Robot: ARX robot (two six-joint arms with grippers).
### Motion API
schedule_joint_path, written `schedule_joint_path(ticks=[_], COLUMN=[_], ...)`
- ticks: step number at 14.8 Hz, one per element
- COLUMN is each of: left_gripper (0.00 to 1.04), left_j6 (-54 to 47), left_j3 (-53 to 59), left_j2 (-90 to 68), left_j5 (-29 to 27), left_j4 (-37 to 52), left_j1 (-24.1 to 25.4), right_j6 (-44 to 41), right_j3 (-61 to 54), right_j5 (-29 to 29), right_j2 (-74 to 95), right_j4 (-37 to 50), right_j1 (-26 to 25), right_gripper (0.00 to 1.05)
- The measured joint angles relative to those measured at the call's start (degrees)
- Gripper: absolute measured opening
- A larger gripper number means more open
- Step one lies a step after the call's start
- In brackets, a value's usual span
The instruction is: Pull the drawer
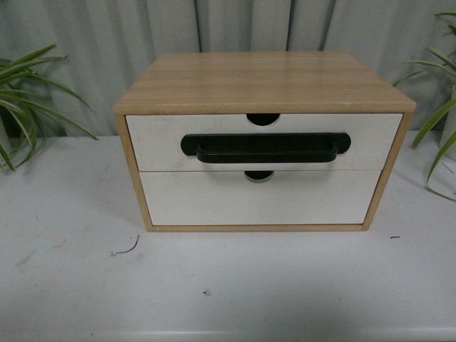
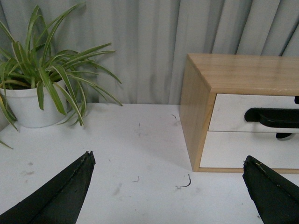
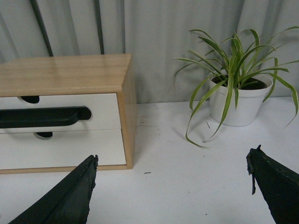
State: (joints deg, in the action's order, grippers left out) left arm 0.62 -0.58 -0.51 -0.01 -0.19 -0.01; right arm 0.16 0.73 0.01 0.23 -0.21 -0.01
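A wooden cabinet (image 1: 263, 82) stands at the middle of the white table. Its upper drawer (image 1: 157, 139) has a white front, a long black bar handle (image 1: 265, 148) and a half-round notch (image 1: 263, 119) in its rim, and sits flush, closed. The same drawer (image 2: 229, 112) and handle (image 2: 275, 116) show in the left wrist view, and the drawer (image 3: 105, 105) and handle (image 3: 42, 116) in the right wrist view. My left gripper (image 2: 168, 161) hangs open over bare table left of the cabinet. My right gripper (image 3: 173, 161) is open to the cabinet's right. Neither touches anything.
Below is a plain white drawer front (image 1: 260, 198) without a handle. Potted plants stand at both sides: one left (image 2: 32, 100), one right (image 3: 238, 100). A grey curtain (image 1: 235, 25) hangs behind. Small debris (image 1: 128, 249) lies on the table (image 1: 228, 285).
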Motion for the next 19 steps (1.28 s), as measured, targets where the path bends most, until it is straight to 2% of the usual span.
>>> schedule_joint_path(ticks=[13,14,15,16,17,18,19], left_gripper=[0.98,0.98,0.98,0.98,0.98,0.98,0.98], left_j6=[0.00,0.00,4.26,11.65,14.97,16.24,16.31], left_j3=[0.00,0.00,-3.65,-9.46,-10.67,-11.52,-13.68], left_j2=[0.00,0.00,-4.66,-15.67,-20.26,-23.78,-30.12], left_j5=[0.00,0.00,-8.26,-16.09,-18.64,-17.51,-13.90], left_j4=[0.00,0.00,-10.45,-16.96,-14.29,-10.88,-4.72], left_j1=[0.00,0.00,-3.48,-5.20,-4.83,-4.42,-2.29], right_j6=[0.00,0.63,2.54,2.93,2.49,1.25,-0.44], right_j3=[0.00,0.59,2.69,4.13,5.44,7.48,9.86], right_j5=[0.00,0.35,1.18,1.22,0.83,-0.04,-0.48], right_j2=[0.00,0.52,7.06,15.98,21.42,28.57,36.89], right_j4=[-0.02,-2.58,-5.33,2.14,8.94,15.32,22.49], right_j1=[0.00,0.11,0.90,1.40,1.44,1.14,1.14], right_gripper=[0.98,0.98,0.98,0.98,0.98,0.98,0.98])
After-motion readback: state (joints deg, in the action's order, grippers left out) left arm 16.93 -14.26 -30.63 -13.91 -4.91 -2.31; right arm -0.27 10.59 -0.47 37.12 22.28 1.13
